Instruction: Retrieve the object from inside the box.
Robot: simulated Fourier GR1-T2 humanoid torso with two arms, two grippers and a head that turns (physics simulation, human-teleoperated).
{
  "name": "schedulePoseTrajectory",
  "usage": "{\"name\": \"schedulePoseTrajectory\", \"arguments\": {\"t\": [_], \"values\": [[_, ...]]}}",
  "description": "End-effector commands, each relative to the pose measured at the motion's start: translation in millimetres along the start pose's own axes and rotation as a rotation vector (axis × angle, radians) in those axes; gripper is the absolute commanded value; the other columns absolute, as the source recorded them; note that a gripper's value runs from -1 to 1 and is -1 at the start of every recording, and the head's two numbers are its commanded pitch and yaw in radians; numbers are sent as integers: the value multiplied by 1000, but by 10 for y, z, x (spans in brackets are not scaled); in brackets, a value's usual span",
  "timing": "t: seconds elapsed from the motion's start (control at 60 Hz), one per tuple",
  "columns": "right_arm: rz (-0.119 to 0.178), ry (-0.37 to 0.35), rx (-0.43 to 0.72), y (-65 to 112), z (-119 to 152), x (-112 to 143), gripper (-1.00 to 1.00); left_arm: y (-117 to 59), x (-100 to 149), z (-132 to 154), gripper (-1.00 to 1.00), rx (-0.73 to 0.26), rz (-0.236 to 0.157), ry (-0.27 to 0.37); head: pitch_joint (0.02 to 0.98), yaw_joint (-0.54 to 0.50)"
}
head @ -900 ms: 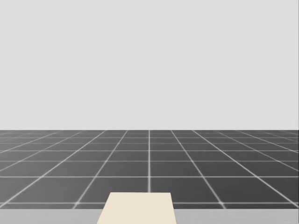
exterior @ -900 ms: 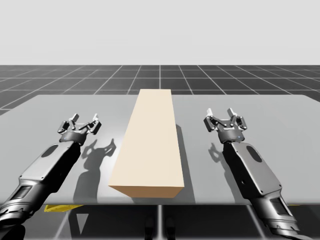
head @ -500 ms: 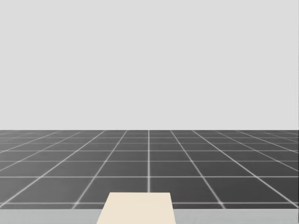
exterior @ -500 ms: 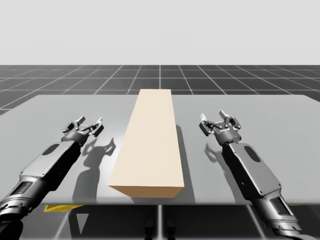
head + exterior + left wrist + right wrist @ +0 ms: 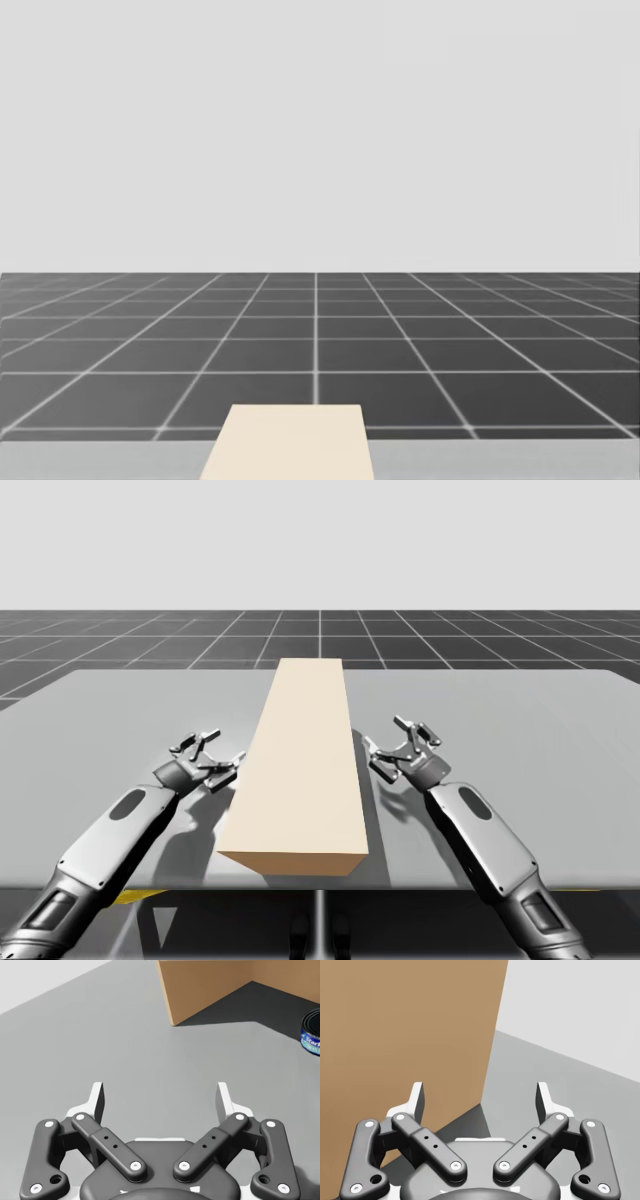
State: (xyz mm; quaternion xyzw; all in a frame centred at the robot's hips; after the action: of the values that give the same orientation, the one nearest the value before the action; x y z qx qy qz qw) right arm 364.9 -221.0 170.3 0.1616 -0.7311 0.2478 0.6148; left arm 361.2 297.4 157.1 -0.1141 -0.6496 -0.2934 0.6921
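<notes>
A long beige box (image 5: 300, 770), open on its left side, lies lengthwise down the middle of the grey table (image 5: 530, 710); its far end shows in the head view (image 5: 290, 445). My left gripper (image 5: 215, 762) is open, close to the box's left side. In the left wrist view, the open left gripper (image 5: 161, 1102) faces brown box walls (image 5: 210, 985). A dark blue can (image 5: 311, 1032) stands on the shadowed floor between them. My right gripper (image 5: 395, 748) is open beside the box's right side. In the right wrist view, the right gripper (image 5: 481, 1100) faces the brown box wall (image 5: 405, 1025) at close range.
The bare grey tabletop (image 5: 120, 710) spreads out on both sides of the box. Beyond the table's far edge is a dark gridded floor (image 5: 450, 630). The table's front edge runs just below the near end of the box.
Both arms have swung inward, bringing each gripper from mid-table to right beside the box. Both grippers stay open. My head has tilted slightly, shifting the head view.
</notes>
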Motion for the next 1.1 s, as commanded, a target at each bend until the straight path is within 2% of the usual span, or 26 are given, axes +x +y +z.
{"name": "schedulePoseTrajectory", "arguments": {"t": [0.017, 0.05, 0.1, 0.167, 0.267, 0.3, 0.333, 0.567, 0.617, 0.85, 0.917, 0.933, 1.1], "values": [[29, -36, 77, 128, 41, 48, -1000, -368, 23, 28, -1000, -182, -70, -6, 77, -11], [36, -44, 77, 128, 53, 59, -1000, -401, 35, 36, -1000, -201, -72, -10, 76, -12], [30, -46, 79, 122, 65, 64, -1000, -423, 51, 42, -1000, -215, -56, -17, 75, -17], [37, -49, 83, 127, 86, 58, -1000, -467, 89, 47, -1000, -240, -35, -33, 76, -21], [57, -45, 90, 151, 104, 31, -1000, -568, 177, 15, -1000, -281, -28, -66, 78, -21], [54, -45, 91, 156, 107, 30, -1000, -607, 206, -9, -1000, -289, -25, -71, 79, -20], [60, -46, 95, 164, 111, 27, -1000, -630, 226, -36, -1000, -311, -7, -69, 80, -20], [79, -51, 100, 163, 114, 29, -1000, -792, 126, -416, -1000, -312, 12, -35, 95, -10], [85, -51, 100, 166, 112, 28, -1000, -827, 115, -510, -1000, -319, 35, -24, 98, -9], [91, -57, 104, 176, 116, 34, -1000, -1091, 117, -786, -1000, -373, 27, 0, 111, -8], [95, -57, 105, 178, 120, 37, -1000, -1110, 119, -846, -1000, -373, 33, 3, 114, -9], [94, -58, 105, 179, 122, 39, -1000, -1115, 118, -877, -1000, -376, 47, 3, 115, -8], [90, -60, 118, 187, 132, 43, -1000, -1119, 87, -1061, -1000, -376, 61, 19, 129, -7]]}}
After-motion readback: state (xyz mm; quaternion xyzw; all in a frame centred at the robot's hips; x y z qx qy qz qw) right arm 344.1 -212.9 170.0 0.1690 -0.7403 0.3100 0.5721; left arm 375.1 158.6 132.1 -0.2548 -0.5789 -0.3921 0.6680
